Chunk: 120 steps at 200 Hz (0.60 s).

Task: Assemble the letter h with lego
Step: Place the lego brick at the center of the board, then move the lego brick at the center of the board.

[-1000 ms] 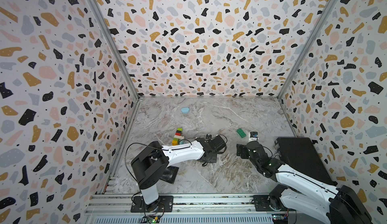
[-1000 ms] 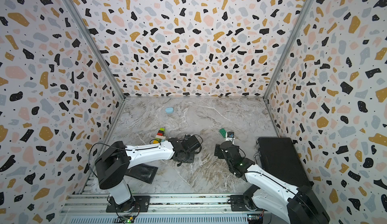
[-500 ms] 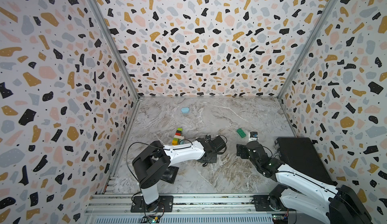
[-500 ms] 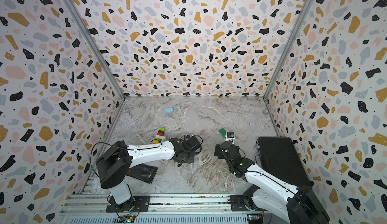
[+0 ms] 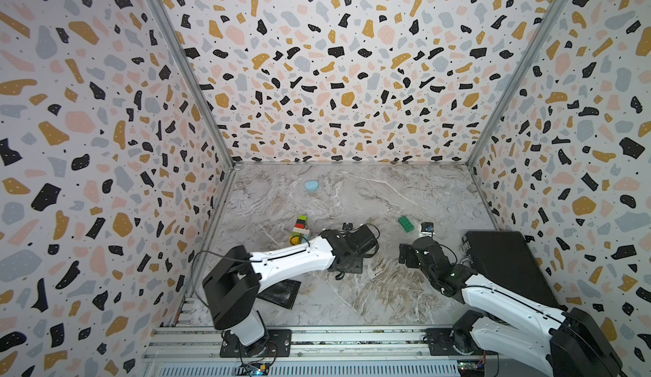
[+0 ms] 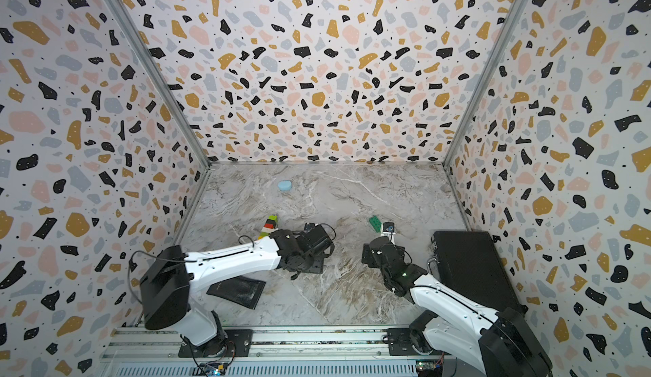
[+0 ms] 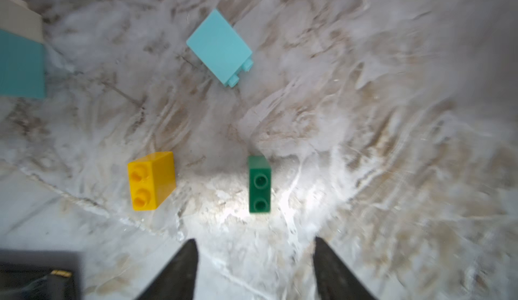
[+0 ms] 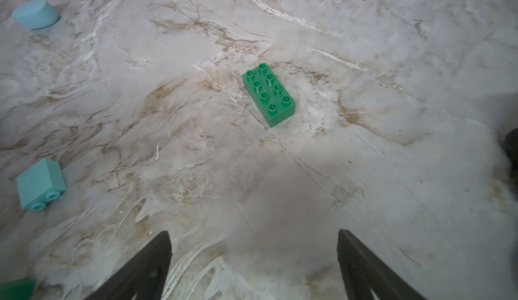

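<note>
Left wrist view: we are seeing the left tool point(image 7: 253, 239) standing released, jaws apart with nothing between them, hovering over the counter point(image 7: 392, 116). A small dark green brick point(image 7: 260, 185) is sitting just ahead of the tips, studs toward the camera, touching neither. A yellow brick point(image 7: 151, 181) is resting beside it, apart, and a light blue brick point(image 7: 218, 46) is lying on its side farther out. Right wrist view: the right tool point(image 8: 253, 232) is gaping wide and empty; a green eight-stud brick point(image 8: 269, 95) is lying well ahead of it. In both top views we are noting a multicoloured run of joined bricks point(image 5: 300, 227) sitting near the left arm point(image 5: 292, 255), and a pale blue oval lump point(image 5: 311, 185) resting toward the far end of the counter.
</note>
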Each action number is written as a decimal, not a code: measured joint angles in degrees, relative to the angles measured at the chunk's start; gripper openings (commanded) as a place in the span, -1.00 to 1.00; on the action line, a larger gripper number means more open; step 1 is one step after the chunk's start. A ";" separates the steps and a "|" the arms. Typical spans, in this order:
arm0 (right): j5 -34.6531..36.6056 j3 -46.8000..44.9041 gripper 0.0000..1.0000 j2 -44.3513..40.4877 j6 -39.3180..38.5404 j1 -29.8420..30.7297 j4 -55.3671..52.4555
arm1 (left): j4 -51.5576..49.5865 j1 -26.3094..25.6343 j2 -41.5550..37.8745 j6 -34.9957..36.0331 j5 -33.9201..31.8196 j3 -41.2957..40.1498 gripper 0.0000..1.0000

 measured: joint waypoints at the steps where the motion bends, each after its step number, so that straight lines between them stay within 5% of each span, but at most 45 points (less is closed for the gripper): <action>1: 0.11 0.00 0.99 -0.02 0.04 -0.07 -0.11 | -0.24 -0.02 -0.48 0.15 -0.02 0.17 0.97; 61: 4.90 7.39 0.99 3.89 8.41 -4.63 -12.85 | -12.50 2.51 -18.91 17.20 -11.32 3.74 0.98; 120: 2.38 26.71 0.99 23.96 22.97 -9.18 -23.91 | -17.57 4.28 -21.05 21.44 -21.64 -6.67 0.98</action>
